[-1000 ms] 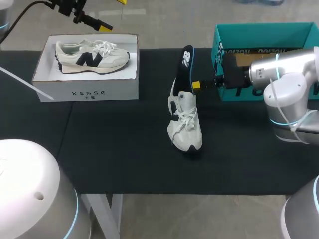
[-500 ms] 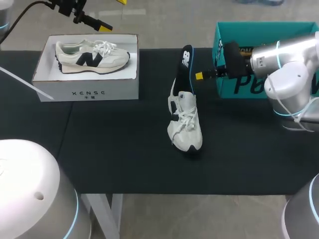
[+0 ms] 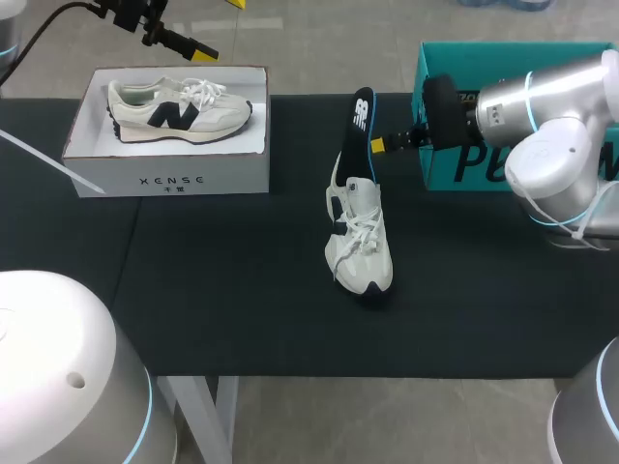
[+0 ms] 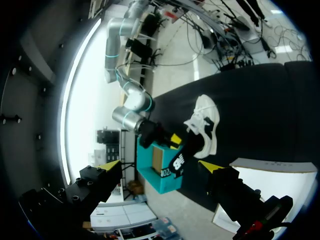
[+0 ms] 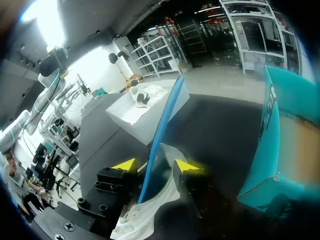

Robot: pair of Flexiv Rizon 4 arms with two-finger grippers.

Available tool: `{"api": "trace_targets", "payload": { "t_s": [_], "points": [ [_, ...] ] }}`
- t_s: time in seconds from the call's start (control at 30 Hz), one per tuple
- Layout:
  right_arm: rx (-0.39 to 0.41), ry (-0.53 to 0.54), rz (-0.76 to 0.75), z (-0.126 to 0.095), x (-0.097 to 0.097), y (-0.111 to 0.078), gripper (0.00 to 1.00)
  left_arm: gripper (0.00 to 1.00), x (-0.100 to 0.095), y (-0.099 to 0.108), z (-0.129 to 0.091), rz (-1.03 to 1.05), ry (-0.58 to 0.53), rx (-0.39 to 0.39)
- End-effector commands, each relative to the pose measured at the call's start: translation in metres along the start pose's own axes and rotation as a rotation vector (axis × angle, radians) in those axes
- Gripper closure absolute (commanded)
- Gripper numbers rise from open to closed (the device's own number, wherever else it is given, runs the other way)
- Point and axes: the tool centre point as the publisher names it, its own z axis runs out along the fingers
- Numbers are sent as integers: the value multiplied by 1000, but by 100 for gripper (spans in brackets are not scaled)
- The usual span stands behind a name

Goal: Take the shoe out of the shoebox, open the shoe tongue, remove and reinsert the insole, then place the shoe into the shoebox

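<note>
white shoe (image 3: 363, 253), blk insole (image 3: 360, 121) w/ blue edge, teal shoebox (image 3: 513, 60), blk table (image 3: 242, 290)

Right hand (image 3: 376, 145) has risen alongside the insole (image 3: 361, 121).

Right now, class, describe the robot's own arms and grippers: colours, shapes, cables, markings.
The left arm and right arm are rounded silver-grey shells with glowing cyan joint rings. The left gripper and right gripper are black, each with two yellow-tipped fingers. A black cable runs to the left gripper.

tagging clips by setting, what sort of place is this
Likely a robotics lab bench: left arm and right arm flank a black table holding a white shoebox, a teal box and a sneaker.
</note>
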Motion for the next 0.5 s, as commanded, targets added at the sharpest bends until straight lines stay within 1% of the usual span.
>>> {"api": "trace_targets", "payload": {
  "t_s": [0.03,0.17,0.33,0.43,0.5],
  "points": [
    [22,1,1,15,-8,10,54,0,0,0,0,1,5,1],
    [18,-3,11,18,-12,13,56,0,0,0,0,1,5,1],
    [18,1,12,25,-5,18,56,0,0,0,0,1,5,1],
    [35,-2,16,26,-3,18,56,0,0,0,0,1,5,1],
    [35,-13,27,27,-4,16,58,0,0,0,0,1,5,1]
  ]
}}
